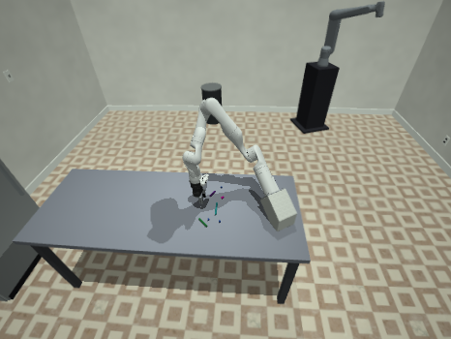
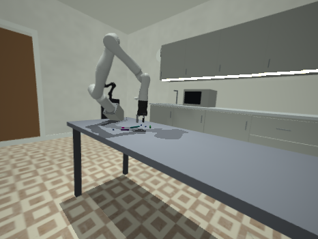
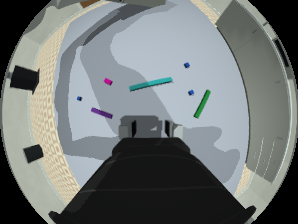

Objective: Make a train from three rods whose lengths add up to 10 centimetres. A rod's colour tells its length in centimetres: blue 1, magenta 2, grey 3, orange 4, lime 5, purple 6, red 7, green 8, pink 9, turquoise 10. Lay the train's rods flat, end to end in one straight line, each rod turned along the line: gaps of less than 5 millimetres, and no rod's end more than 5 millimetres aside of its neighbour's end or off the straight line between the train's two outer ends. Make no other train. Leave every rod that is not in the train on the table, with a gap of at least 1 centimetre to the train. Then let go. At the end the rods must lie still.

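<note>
My gripper (image 1: 198, 196) is open and empty, hovering a little above the grey table at the left edge of the rods; it also shows in the exterior view (image 2: 140, 119) and in the wrist view (image 3: 152, 127). In the wrist view a purple rod (image 3: 101, 113) lies closest, just left of the fingers. A short magenta rod (image 3: 108, 82) lies beyond it. A long turquoise rod (image 3: 150, 84) lies ahead in the middle. A green rod (image 3: 201, 104) lies to the right. Three small blue rods (image 3: 186, 66) (image 3: 190, 92) (image 3: 80, 99) lie scattered around them. All rods lie flat and apart from one another.
The arm's white base block (image 1: 281, 209) stands on the table to the right of the rods. The table's front edge (image 1: 165, 252) is below the rods in the top view. A black pedestal with a grey arm (image 1: 316, 97) stands far back on the floor.
</note>
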